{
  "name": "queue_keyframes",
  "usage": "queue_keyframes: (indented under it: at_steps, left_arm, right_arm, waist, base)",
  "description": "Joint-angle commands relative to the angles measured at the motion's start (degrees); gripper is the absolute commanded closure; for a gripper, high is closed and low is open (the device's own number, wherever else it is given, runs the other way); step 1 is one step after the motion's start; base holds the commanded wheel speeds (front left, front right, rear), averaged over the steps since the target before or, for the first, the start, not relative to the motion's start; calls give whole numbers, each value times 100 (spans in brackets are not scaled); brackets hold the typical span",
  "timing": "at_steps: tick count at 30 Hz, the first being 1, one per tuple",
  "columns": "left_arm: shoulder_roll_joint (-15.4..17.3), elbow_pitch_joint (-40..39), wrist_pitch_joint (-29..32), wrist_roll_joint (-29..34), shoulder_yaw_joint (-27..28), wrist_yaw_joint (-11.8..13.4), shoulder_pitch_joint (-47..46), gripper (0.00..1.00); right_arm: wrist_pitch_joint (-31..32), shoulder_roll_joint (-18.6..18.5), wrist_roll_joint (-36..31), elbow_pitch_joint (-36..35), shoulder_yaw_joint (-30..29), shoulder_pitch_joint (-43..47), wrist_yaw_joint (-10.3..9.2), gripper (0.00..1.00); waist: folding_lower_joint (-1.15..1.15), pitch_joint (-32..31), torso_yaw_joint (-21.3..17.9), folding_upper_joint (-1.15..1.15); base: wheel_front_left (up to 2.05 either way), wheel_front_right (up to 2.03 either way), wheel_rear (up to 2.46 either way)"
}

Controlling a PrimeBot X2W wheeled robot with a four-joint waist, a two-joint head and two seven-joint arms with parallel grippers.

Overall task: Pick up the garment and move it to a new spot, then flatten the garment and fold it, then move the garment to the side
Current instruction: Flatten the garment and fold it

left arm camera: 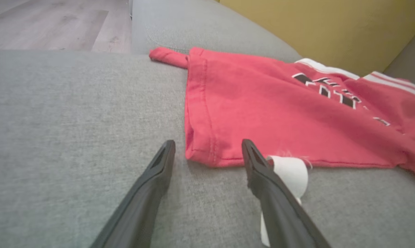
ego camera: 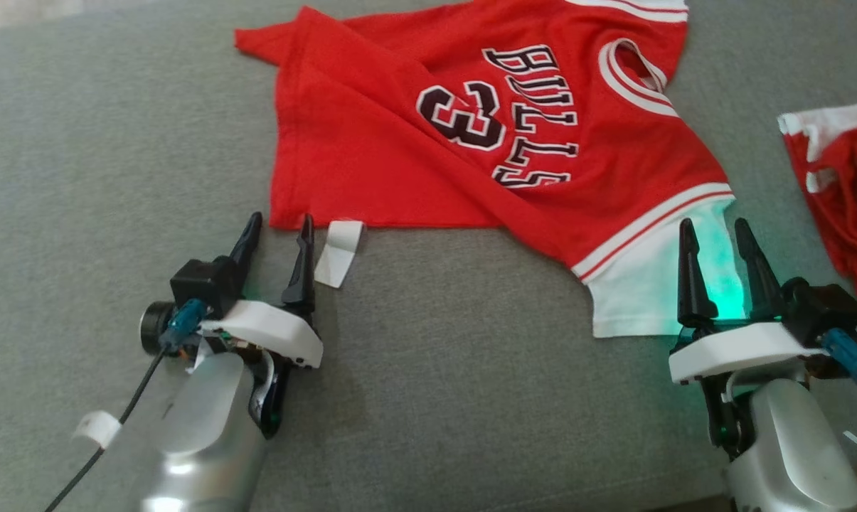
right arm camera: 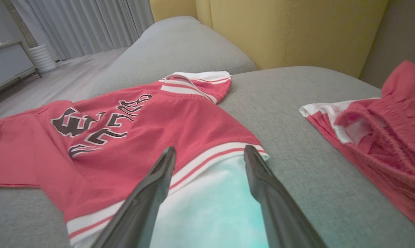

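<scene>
Near left: left gripper (ego camera: pixel 281 217), both dark fingers spread wide, nothing between them. The tips sit just short of the near-left hem corner of the red short-sleeved jersey with black "BULLS 3" lettering and white-striped trim (ego camera: pixel 400 142). Contact with the cloth cannot be told.

Near right: right gripper (ego camera: pixel 713 224), fingers equally wide apart and holding nothing, poised over the jersey's white sleeve end, which is lit by a green glow.

A small white fabric label (ego camera: pixel 339 252) hangs from the near hem, just right of the left gripper.

The jersey lies spread out but creased on the grey woven cushion (ego camera: pixel 115 142), collar towards the right.

Far right: a crumpled red-and-white garment (ego camera: pixel 840 192), apart from the jersey.

Beyond: a yellow upholstered backrest (right arm camera: pixel 297 31).
</scene>
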Motion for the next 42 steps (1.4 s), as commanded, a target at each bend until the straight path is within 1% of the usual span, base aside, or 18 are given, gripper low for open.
queue_keyframes:
  at_steps: [1,2,3,4,7,9,12,15,18,22,23,24,28,32,33,38,42]
  left_arm:
    - [50,80,-29,32,145,-18,-180,0]
    - [50,228,-29,16,123,-6,-215,0]
    - [50,365,-29,8,93,4,-257,56]
    - [50,472,-29,1,76,24,-296,100]
    - [50,575,-29,-36,89,81,-346,100]
    - [50,460,-29,-45,245,231,-289,100]
    - [96,112,-29,79,611,510,-42,100]
    - [236,-268,-29,242,1029,713,328,100]
    - [325,-532,-29,425,1353,857,733,100]
    - [358,-726,-29,622,1709,1044,1188,100]
    - [366,-768,-29,680,1763,1040,1272,64]
    - [369,-821,-29,764,1788,1035,1352,0]
    - [316,-1291,-29,1172,1753,1082,1725,0]
    - [270,-1679,-29,1567,1514,1025,2169,0]
    - [237,-1775,-29,1602,1484,1070,2296,0]
    - [104,-2076,-29,1454,1439,1169,2869,0]
    - [64,-2188,-29,1290,1451,1236,3071,0]
  right_arm:
    - [-62,-25,0,-135,129,-168,-5,0]
    - [-62,-25,7,-124,125,-177,-5,0]
    - [-62,-25,9,-115,122,-187,-5,0]
    - [-62,-25,5,-107,120,-199,-5,0]
    - [-62,-25,-7,-91,85,-214,-5,0]
    - [-62,-25,0,-79,69,-194,-5,0]
    - [-62,-25,17,-48,95,-126,-5,0]
    - [-62,-25,41,7,204,-52,-5,0]
    - [-62,-25,85,64,323,26,-5,0]
    - [-62,-25,134,115,489,110,-5,0]
    - [-62,-25,134,108,540,124,-5,0]
    - [-62,-25,126,97,597,138,-5,0]
    - [-62,-25,35,1,741,245,-5,0]
    - [-62,-25,-84,-42,919,394,-5,0]
    - [-62,-25,-96,-28,961,443,-5,0]
    - [-62,-25,-122,241,1161,665,-5,0]
    - [-62,-25,-98,411,1108,724,-5,0]
  waist:
    - [-1,85,-102,0]
    - [-1,94,-121,0]
    - [-1,100,-134,0]
    - [-1,101,-142,0]
    - [-1,53,-109,0]
    - [-1,-38,-36,0]
    - [-1,-223,124,0]
    - [-1,-422,280,0]
    - [-1,-624,422,0]
    - [-1,-826,543,0]
    - [-1,-858,563,0]
    - [-1,-898,583,0]
    - [-1,-1088,624,0]
    - [-1,-1296,584,0]
    - [-1,-1359,568,0]
    - [-1,-1598,537,0]
    - [-1,-1654,549,0]
  base:
    - [0,0,0]
    - [0,0,0]
    - [0,0,0]
    - [0,0,0]
    - [0,0,0]
    - [0,0,0]
    - [0,0,0]
    - [0,0,0]
    - [0,0,0]
    - [0,0,0]
    - [0,0,0]
    - [0,0,0]
    - [0,0,0]
    - [0,0,0]
    - [0,0,0]
    - [0,0,0]
    - [0,0,0]
